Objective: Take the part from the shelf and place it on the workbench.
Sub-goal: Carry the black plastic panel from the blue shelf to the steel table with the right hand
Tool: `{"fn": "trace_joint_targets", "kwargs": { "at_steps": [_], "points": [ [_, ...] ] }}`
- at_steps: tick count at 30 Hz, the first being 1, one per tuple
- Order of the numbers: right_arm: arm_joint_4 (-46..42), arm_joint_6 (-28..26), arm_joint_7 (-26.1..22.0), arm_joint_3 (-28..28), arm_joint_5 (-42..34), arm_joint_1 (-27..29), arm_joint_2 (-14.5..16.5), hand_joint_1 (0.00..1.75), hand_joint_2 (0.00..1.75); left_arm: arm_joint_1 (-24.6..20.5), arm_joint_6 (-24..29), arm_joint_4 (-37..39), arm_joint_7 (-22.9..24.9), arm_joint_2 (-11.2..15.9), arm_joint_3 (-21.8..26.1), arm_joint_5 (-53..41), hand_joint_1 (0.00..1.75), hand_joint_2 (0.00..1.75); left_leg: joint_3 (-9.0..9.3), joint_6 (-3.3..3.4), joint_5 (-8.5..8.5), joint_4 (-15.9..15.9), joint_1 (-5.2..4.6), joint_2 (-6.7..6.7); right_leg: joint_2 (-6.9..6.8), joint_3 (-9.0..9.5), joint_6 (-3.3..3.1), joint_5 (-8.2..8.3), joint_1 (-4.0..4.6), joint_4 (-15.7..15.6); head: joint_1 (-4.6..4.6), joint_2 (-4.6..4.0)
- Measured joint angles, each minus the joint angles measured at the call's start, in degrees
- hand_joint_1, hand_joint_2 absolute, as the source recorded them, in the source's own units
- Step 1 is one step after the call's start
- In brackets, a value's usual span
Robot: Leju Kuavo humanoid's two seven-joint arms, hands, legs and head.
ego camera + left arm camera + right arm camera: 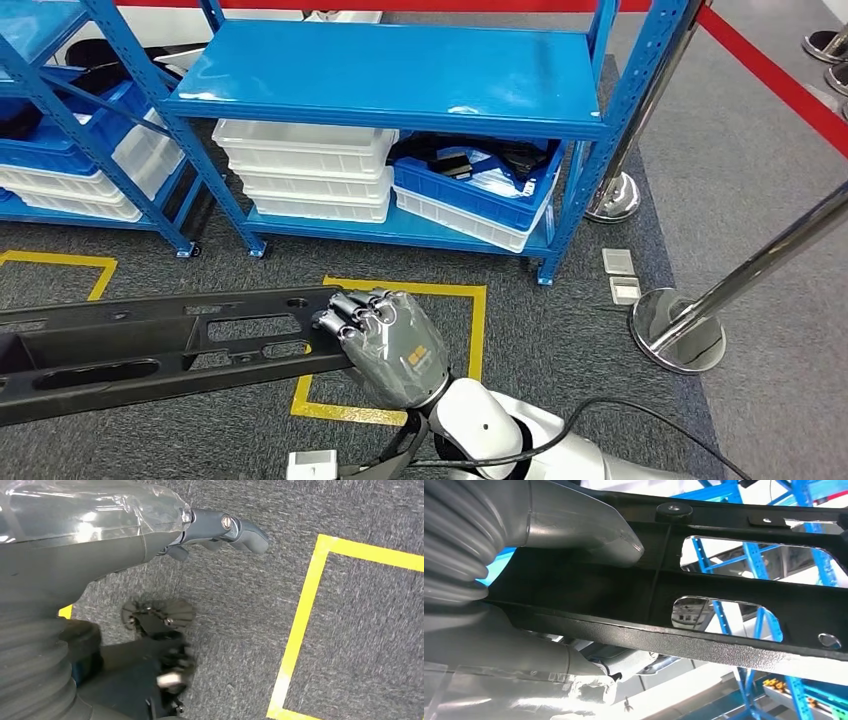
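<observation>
The right hand (392,345) reaches forward from the silver arm, knuckles up, fingers curled over the end of the long black part (150,345). From the wrist, the thumb (589,527) presses one face of the part (724,605) while the fingers wrap the other, so the grip is firm. The part runs level out to the robot's left, above the grey carpet and the yellow floor marking (470,330), well clear of the blue shelf (400,75) that stands ahead with white bins (300,165) and a blue bin (470,195). The left hand (220,530) hangs over the carpet, fingers held out open, holding nothing.
</observation>
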Motion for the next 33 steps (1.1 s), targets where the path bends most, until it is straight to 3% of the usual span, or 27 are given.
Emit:
{"fn": "trace_joint_targets", "kwargs": {
  "at_steps": [2,4,6,9,10,11,12,14,16,18,19,21,22,24,26,27,28,29,31,33],
  "points": [
    [0.01,0.01,-0.04,0.0,-0.12,-0.08,0.03,1.75,1.75,0.05,0.04,0.0,0.0,0.0,0.0,0.2,0.0,1.75,1.14,0.47,0.48,-2.9,-0.44,0.56,-0.52,0.1,0.44,-0.07,0.16,-0.07,-0.01,0.0],
    [0.02,0.07,-0.15,0.0,-0.3,-0.22,0.1,1.75,1.75,0.3,0.08,0.03,-0.03,0.0,0.0,0.41,0.0,1.75,1.02,1.0,0.76,-3.21,-0.37,-0.06,-0.79,0.25,1.03,-0.18,0.16,-0.2,-0.01,0.0],
    [0.04,0.15,-0.25,0.0,-0.38,-0.42,0.15,1.75,1.75,0.44,0.12,0.09,-0.14,0.01,0.01,0.48,0.0,1.75,1.13,1.76,1.14,-3.74,-0.01,-0.57,0.36,-0.26,1.52,-1.67,0.1,1.36,0.08,0.0],
    [0.13,0.19,-0.33,0.0,-0.42,-0.55,0.15,1.75,1.75,0.54,0.14,0.16,-0.27,0.0,0.02,0.55,0.0,1.75,1.13,2.38,1.36,-3.94,0.07,-1.39,2.42,-4.65,1.69,-6.79,0.03,11.22,0.63,0.0],
    [0.19,0.21,-0.33,0.0,-0.45,-0.52,0.15,1.75,1.75,0.63,0.14,0.2,-0.28,0.0,0.02,0.61,0.0,1.75,1.13,2.41,1.34,-3.87,0.03,-1.78,2.57,-6.18,1.73,-7.71,0.02,14.41,0.76,0.0],
    [0.27,0.23,-0.33,0.0,-0.48,-0.5,0.15,1.75,1.75,0.71,0.14,0.24,-0.31,0.0,0.02,0.69,0.0,1.75,1.13,2.44,1.32,-3.77,0.0,-2.19,2.62,-6.93,1.75,-7.55,0.02,15.81,0.81,0.0],
    [0.33,0.25,-0.33,0.0,-0.49,-0.48,0.15,1.75,1.75,0.76,0.15,0.28,-0.35,0.0,0.02,0.79,0.0,1.75,1.13,2.44,1.28,-3.65,0.0,-2.66,2.66,-6.79,1.72,-6.42,0.0,15.27,0.85,0.0],
    [0.39,0.26,-0.35,0.0,-0.51,-0.49,0.15,1.75,1.75,0.78,0.2,0.33,-0.5,0.0,0.02,0.93,0.0,1.75,1.1,2.28,1.09,-3.28,0.07,-3.68,3.42,-3.66,1.49,-2.28,-0.12,8.12,0.97,0.0],
    [0.44,0.28,-0.43,0.0,-0.54,-0.48,0.18,1.75,1.75,0.75,0.28,0.34,-0.67,0.0,0.02,0.99,0.0,1.75,0.62,1.81,0.91,-2.69,0.04,-4.61,5.17,-1.08,1.3,-0.01,-0.22,1.88,1.0,0.0],
    [0.49,0.35,-0.51,0.0,-0.57,-0.44,0.22,1.75,1.75,0.84,0.38,0.36,-0.76,0.0,0.02,1.04,0.0,1.75,0.06,1.11,1.04,-2.49,0.2,-5.29,5.91,-0.83,1.02,-0.01,-0.03,0.73,0.91,0.0],
    [0.5,0.39,-0.55,0.0,-0.57,-0.43,0.25,1.75,1.75,0.92,0.43,0.37,-0.78,0.01,0.02,1.07,0.0,1.75,-0.05,0.74,1.16,-2.58,0.32,-5.63,5.58,-0.85,0.7,0.1,-0.02,0.65,0.92,0.0],
    [0.52,0.45,-0.7,0.0,-0.58,-0.46,0.37,1.75,1.75,1.01,0.54,0.4,-0.79,0.05,0.02,1.14,0.0,1.75,-0.38,-0.01,0.41,-1.58,0.31,-4.92,4.62,-0.63,-0.01,0.42,-0.16,0.15,0.71,0.0],
    [0.52,0.48,-0.78,0.0,-0.6,-0.48,0.46,1.75,1.75,0.97,0.59,0.41,-0.79,0.08,0.02,1.19,0.0,1.75,-1.06,-0.34,-0.67,0.07,0.25,-4.1,4.08,-0.52,-0.28,0.56,-0.3,-0.09,0.47,0.0],
    [0.53,0.5,-0.9,0.0,-0.63,-0.47,0.61,1.75,1.75,0.92,0.69,0.42,-0.79,0.09,0.02,1.31,0.0,1.75,-4.19,-0.9,-4.18,6.91,0.34,-2.35,2.93,-0.47,-0.57,0.55,-0.26,-0.15,-0.02,0.0],
    [0.58,0.51,-0.96,0.0,-0.64,-0.38,0.63,1.75,1.75,1.06,0.77,0.43,-0.79,0.09,0.02,1.4,0.0,1.75,-6.94,-1.18,-6.02,12.67,0.5,-1.76,1.82,-0.48,-0.67,0.42,-0.16,-0.06,-0.1,0.0],
    [0.61,0.52,-0.98,0.0,-0.64,-0.35,0.63,1.75,1.75,1.14,0.78,0.44,-0.79,0.09,0.02,1.43,0.0,1.75,-6.86,-1.16,-5.35,12.56,0.54,-1.65,1.37,-0.45,-0.66,0.34,-0.15,-0.01,-0.11,0.0],
    [0.63,0.52,-1.01,0.0,-0.64,-0.33,0.64,1.75,1.75,1.19,0.79,0.44,-0.79,0.09,0.02,1.44,0.0,1.75,-5.6,-1.04,-3.67,10.07,0.55,-1.48,0.97,-0.35,-0.61,0.24,-0.15,0.02,-0.12,0.0],
    [0.63,0.52,-1.03,0.0,-0.64,-0.33,0.67,1.75,1.75,1.2,0.81,0.44,-0.79,0.09,0.02,1.45,0.0,1.75,-3.52,-0.82,-1.61,5.92,0.5,-1.0,0.61,-0.2,-0.49,0.12,-0.14,0.03,-0.12,0.0],
    [0.63,0.52,-1.05,0.0,-0.64,-0.35,0.73,1.75,1.75,1.11,0.84,0.44,-0.79,0.09,0.02,1.46,0.0,1.75,-0.12,-0.22,0.94,-1.17,0.06,0.29,0.02,0.03,-0.12,-0.11,0.02,0.01,-0.11,0.0],
    [0.63,0.52,-1.05,0.0,-0.65,-0.37,0.78,1.75,1.75,1.12,0.86,0.44,-0.79,0.09,0.02,1.47,0.0,1.75,0.54,0.26,1.18,-3.12,-0.39,0.66,-0.46,0.12,0.35,-0.16,0.14,-0.12,-0.1,0.0]
  ]
}}
